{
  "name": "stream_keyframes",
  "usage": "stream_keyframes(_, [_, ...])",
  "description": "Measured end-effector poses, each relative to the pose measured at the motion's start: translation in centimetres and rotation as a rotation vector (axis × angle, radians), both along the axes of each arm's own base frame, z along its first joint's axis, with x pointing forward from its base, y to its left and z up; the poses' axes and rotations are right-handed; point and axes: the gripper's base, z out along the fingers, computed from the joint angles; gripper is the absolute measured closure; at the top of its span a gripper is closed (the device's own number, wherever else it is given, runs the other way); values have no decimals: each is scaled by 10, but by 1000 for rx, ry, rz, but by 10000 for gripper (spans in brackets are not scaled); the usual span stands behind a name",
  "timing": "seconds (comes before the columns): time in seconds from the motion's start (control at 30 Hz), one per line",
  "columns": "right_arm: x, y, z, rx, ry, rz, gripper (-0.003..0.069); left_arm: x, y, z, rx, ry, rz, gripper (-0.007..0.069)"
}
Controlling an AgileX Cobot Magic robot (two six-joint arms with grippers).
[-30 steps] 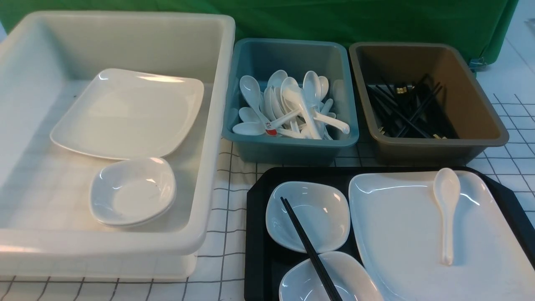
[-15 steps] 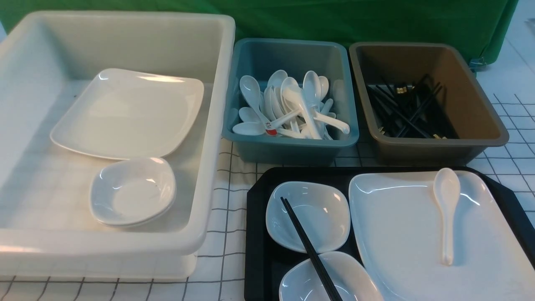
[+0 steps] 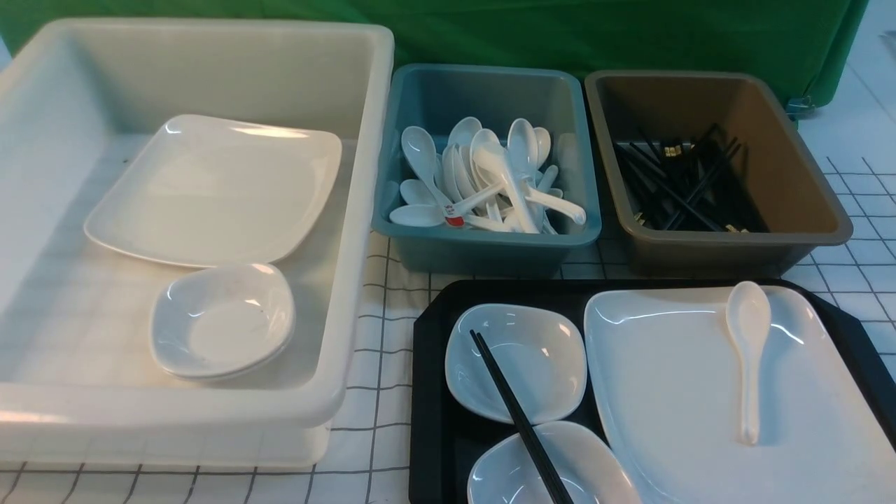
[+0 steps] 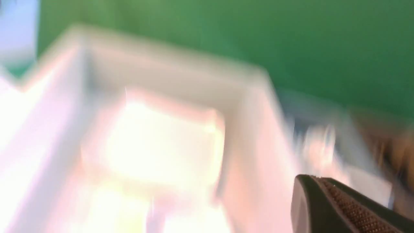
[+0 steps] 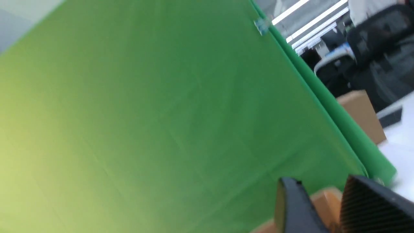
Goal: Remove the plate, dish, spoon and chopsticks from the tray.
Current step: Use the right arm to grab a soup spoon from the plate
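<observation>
A: Where does everything sit?
B: All on the tray (image 3: 430, 392): the plate (image 3: 672, 392) fills its right side with the spoon (image 3: 747, 329) lying on it, and the chopsticks (image 3: 514, 406) lie across the two dishes (image 3: 539, 350) on its left

A: How will they handle?
B: Probably light, stiff and glossy, so slippery. The plate looks best pinched at its raised rim. The spoon's handle lies flat and may skid. The chopsticks could roll apart unless both are taken together near the middle

A: And the grippers?
B: Neither shows in the front view. The right wrist view has the right gripper (image 5: 320, 178) with jaws apart and nothing between them, facing the green backdrop (image 5: 161, 113). The left wrist view is blurred; it shows one pad of the left gripper (image 4: 304, 194), which is closed on nothing visible, and the white tub (image 4: 161, 74) beyond

A: What does only the front view give?
B: The tray and its load, plus a clear view of the teal bin (image 3: 490, 91) of spoons and the brown bin (image 3: 770, 119) of chopsticks behind it
</observation>
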Motion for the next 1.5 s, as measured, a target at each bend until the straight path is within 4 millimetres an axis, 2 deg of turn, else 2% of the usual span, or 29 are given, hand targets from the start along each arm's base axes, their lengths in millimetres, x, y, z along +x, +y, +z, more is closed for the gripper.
stream_keyframes(0.03, [0, 0, 0, 0, -5, -1, 442, 2, 0, -2, 9, 18, -6, 604])
stream_keyframes(0.07, [-1, 0, 2, -1, -24, -6, 480, 19, -5, -16, -2, 145, -67, 604])
stream_keyframes(0.17, [2, 3, 11, -21, 70, 31, 594, 49, -16, -43, -38, 338, -197, 604])
stream_keyframes(0.27, [9, 10, 35, -134, 284, 91, 647, 73, -26, -64, -57, 441, -318, 611])
stream_keyframes(0.3, [10, 11, 37, -142, 295, 98, 649, 74, -26, -65, -57, 446, -320, 611])
stream_keyframes(0.33, [20, 15, 53, -205, 423, 138, 652, 82, -32, -71, -34, 448, -360, 626])
stream_keyframes(0.43, [37, 22, 70, -297, 605, 201, 653, 88, -49, -70, 20, 409, -429, 631])
stream_keyframes(0.53, [65, 31, 87, -401, 796, 259, 655, 88, -81, -58, 92, 318, -551, 633])
stream_keyframes(0.6, [84, 35, 89, -470, 932, 294, 657, 85, -105, -50, 129, 270, -643, 633])
stream_keyframes(0.73, [123, 43, 76, -572, 1200, 373, 659, 78, -156, -37, 186, 222, -819, 635])
stream_keyframes(0.77, [127, 44, 74, -577, 1219, 377, 659, 77, -160, -39, 194, 225, -835, 635])
stream_keyframes(0.8, [141, 46, 64, -611, 1298, 395, 659, 76, -178, -38, 223, 219, -887, 635])
stream_keyframes(0.87, [159, 46, 49, -632, 1389, 403, 659, 76, -197, -41, 248, 227, -936, 635])
stream_keyframes(0.93, [177, 41, 34, -618, 1471, 392, 655, 78, -215, -44, 259, 235, -973, 635])
stream_keyframes(0.97, [179, 41, 33, -618, 1478, 394, 653, 78, -216, -45, 262, 235, -976, 635])
stream_keyframes(1.03, [199, 30, 14, -554, 1554, 363, 621, 82, -234, -54, 284, 252, -1011, 635])
stream_keyframes(1.1, [213, 24, 2, -512, 1591, 351, 573, 85, -247, -63, 310, 253, -1040, 635])
stream_keyframes(1.2, [230, 21, -19, -484, 1639, 353, 466, 90, -265, -77, 343, 223, -1067, 635])
stream_keyframes(1.27, [239, 24, -32, -463, 1663, 366, 355, 94, -274, -89, 360, 216, -1077, 635])
stream_keyframes(1.3, [241, 25, -35, -462, 1669, 369, 345, 95, -275, -90, 360, 215, -1075, 635])
stream_keyframes(1.37, [247, 32, -47, -461, 1682, 390, 246, 99, -280, -101, 372, 234, -1076, 635])
stream_keyframes(1.5, [254, 46, -63, -493, 1681, 422, 159, 102, -283, -114, 391, 269, -1084, 629])
